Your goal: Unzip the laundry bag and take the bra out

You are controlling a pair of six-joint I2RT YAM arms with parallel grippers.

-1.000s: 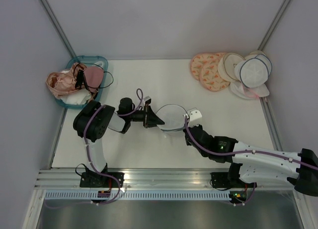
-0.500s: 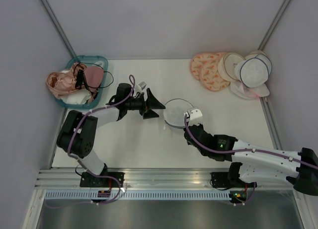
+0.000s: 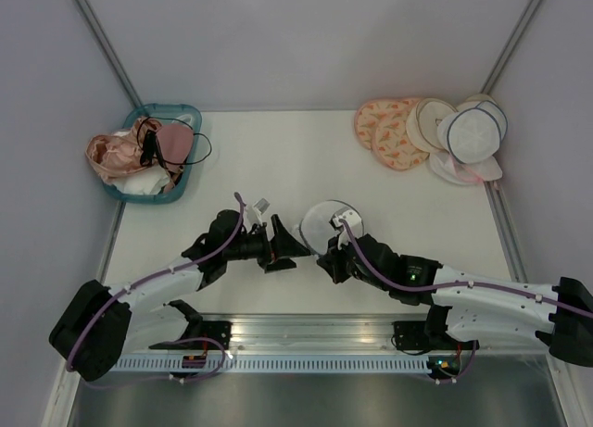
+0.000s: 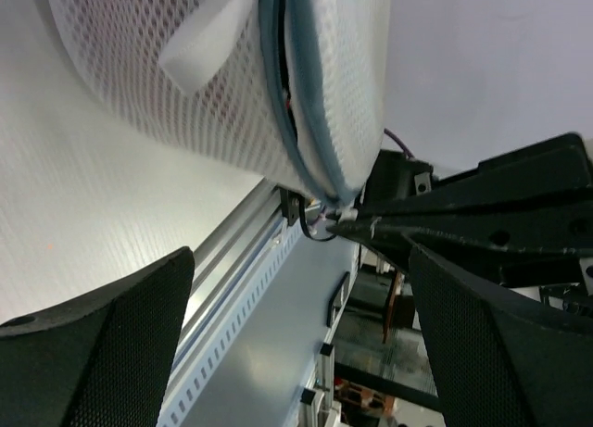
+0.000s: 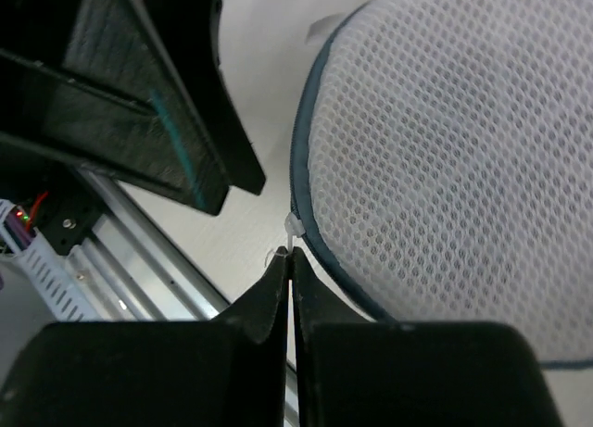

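The laundry bag (image 3: 326, 221) is white mesh with dark zipper trim and stands tipped up near the table's middle. Seen from the right wrist, its mesh lid (image 5: 445, 158) fills the right side. My right gripper (image 5: 290, 257) is shut on the small white zipper pull (image 5: 294, 229) at the bag's rim. From above, the right gripper (image 3: 327, 258) sits at the bag's near edge. My left gripper (image 3: 295, 244) stands wide open just left of the bag, holding nothing. In the left wrist view the bag (image 4: 185, 94) hangs above the open left gripper (image 4: 296, 344). The bra is hidden.
A teal basket (image 3: 182, 111) of garments sits at the back left. Peach and cream round bags (image 3: 408, 131) are piled at the back right. An aluminium rail (image 3: 306, 330) runs along the table's near edge, close below both grippers.
My left gripper opened, let go of the bag's left edge and swung toward the near edge. The right gripper drew the zipper pull nearer and leftward, and the bag tipped up.
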